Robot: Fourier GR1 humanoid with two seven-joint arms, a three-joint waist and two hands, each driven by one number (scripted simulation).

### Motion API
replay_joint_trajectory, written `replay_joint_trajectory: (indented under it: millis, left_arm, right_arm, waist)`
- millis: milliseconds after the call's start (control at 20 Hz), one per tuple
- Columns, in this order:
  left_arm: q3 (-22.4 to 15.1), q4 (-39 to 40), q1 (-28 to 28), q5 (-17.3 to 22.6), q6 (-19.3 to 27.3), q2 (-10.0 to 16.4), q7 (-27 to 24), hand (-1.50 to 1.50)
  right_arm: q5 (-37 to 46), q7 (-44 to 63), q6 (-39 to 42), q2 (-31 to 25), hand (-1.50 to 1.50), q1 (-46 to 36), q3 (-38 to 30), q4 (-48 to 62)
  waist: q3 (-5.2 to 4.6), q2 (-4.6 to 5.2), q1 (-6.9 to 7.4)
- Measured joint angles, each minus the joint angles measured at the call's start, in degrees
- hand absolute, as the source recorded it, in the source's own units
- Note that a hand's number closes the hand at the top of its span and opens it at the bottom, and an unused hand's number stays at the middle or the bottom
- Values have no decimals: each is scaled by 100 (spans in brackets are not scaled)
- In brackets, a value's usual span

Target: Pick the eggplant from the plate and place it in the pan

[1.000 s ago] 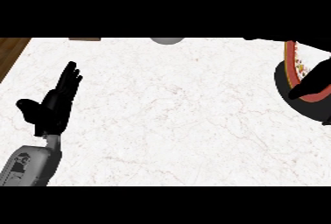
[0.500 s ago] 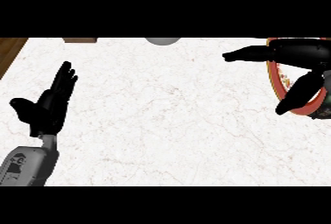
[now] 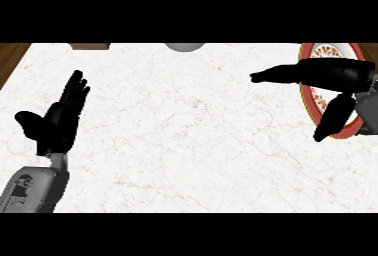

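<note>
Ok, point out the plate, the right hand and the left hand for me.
plate (image 3: 307, 105): head view, red rim's left side.
right hand (image 3: 336, 74): head view, middle of hand.
left hand (image 3: 55, 122): head view, palm.

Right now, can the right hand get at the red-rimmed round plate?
Probably yes: the right hand is over the red-rimmed round plate, fingers open, with nothing between them.

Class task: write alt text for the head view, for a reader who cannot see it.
The right hand hangs open over a red-rimmed plate at the white counter's right edge; no eggplant shows. The left hand rests open at the left, fingers up.
</note>
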Motion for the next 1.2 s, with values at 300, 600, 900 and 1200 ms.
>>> replay_joint_trajectory:
  millis: [300, 600, 900, 1200]
  left_arm:
    - [63, -116, 81, -42, -79, -15, 31, 0]
    - [92, -72, -28, -108, -114, -62, 113, 0]
    - [237, -5, -20, -103, -252, -53, 39, 0]
    - [246, -180, 111, -198, -249, -126, 68, 0]
  right_arm:
    - [476, -180, -64, 176, -150, 24, 209, 305]
    - [881, -433, -248, 368, -150, 139, 567, 415]
    - [1258, -570, -406, 422, -150, 267, 722, 342]
    - [1937, -618, -626, 489, -150, 342, 977, 325]
  waist:
    - [1, 6, 33]
    - [2, 10, 33]
    - [1, 2, 7]
    - [1, -3, 12]
